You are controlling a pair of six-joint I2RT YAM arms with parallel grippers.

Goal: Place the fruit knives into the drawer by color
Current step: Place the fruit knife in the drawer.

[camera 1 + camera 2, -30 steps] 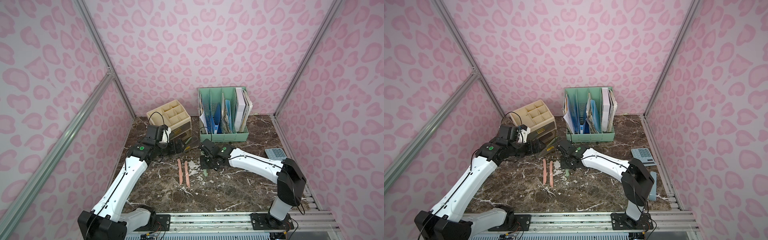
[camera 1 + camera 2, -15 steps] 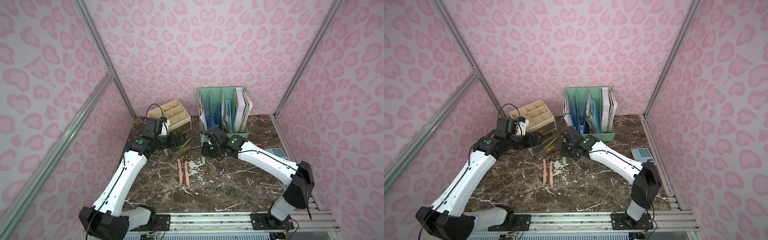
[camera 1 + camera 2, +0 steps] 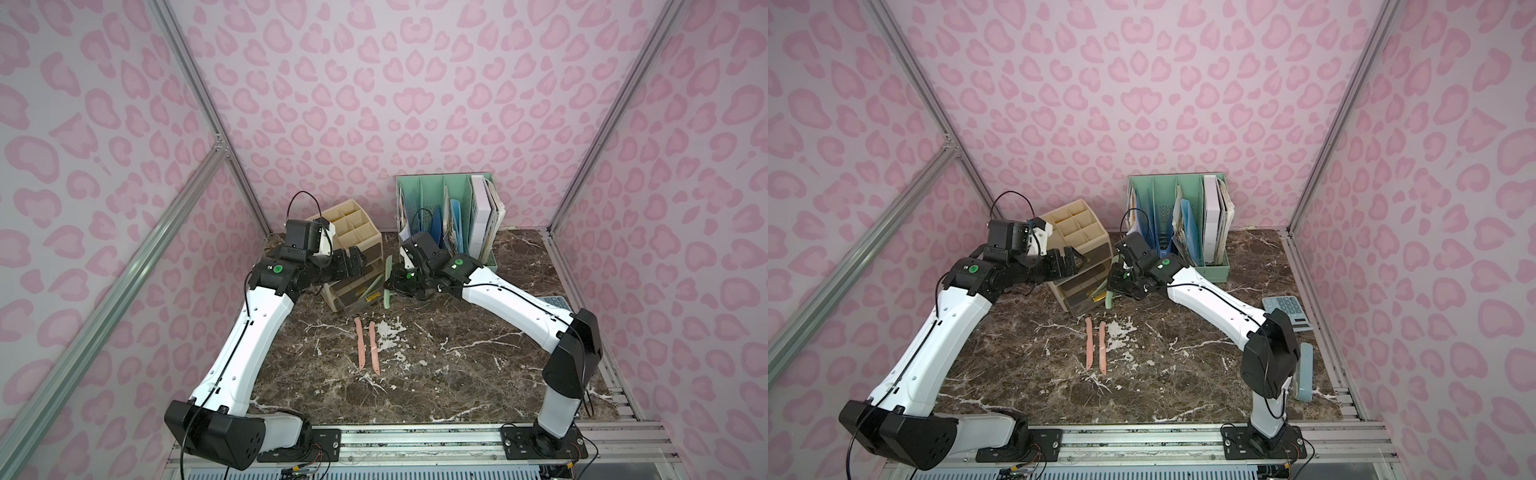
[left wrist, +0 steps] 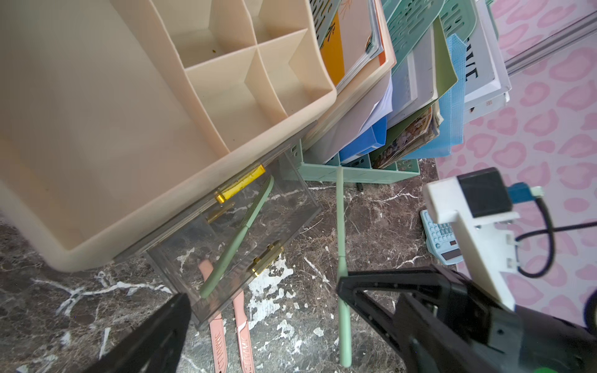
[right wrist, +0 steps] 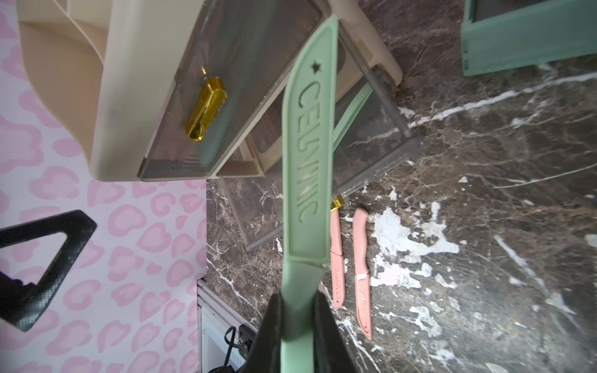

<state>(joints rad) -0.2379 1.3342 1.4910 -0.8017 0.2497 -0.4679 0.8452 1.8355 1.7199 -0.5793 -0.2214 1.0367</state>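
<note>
file rack (image 3: 1144, 195) beside drawer (image 3: 1084, 300) — calculator (image 3: 1286, 312) apart

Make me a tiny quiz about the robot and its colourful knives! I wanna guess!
1. True or false: a green knife already lies in the open drawer.
2. What colour is the knife that the right gripper holds? A pink, B green, C blue.
3. How many pink knives lie on the table?

Key: 1 true. 2 B, the held green knife. 3 two, side by side.
</note>
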